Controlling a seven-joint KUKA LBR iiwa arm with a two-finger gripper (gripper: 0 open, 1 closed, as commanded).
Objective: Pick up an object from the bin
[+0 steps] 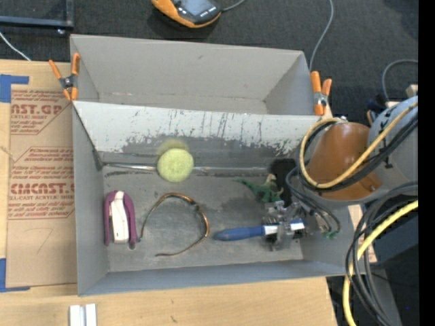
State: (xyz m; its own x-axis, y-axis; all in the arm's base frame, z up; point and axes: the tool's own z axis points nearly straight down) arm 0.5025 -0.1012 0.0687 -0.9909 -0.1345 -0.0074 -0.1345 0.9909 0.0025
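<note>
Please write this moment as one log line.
gripper | bin lower right | at blue tool end | ball apart

I find open bin floor (221, 190) mid-bin, hemmed by the yellow-green ball (175, 164) at the back wall, brown wire loop (197, 212), purple-and-white gadget (118, 217) left, blue-handled tool (239, 233) and green piece (262, 190) right.

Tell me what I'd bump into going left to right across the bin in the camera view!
purple-and-white clip → yellow ball → blue-handled tool → pincer
</note>
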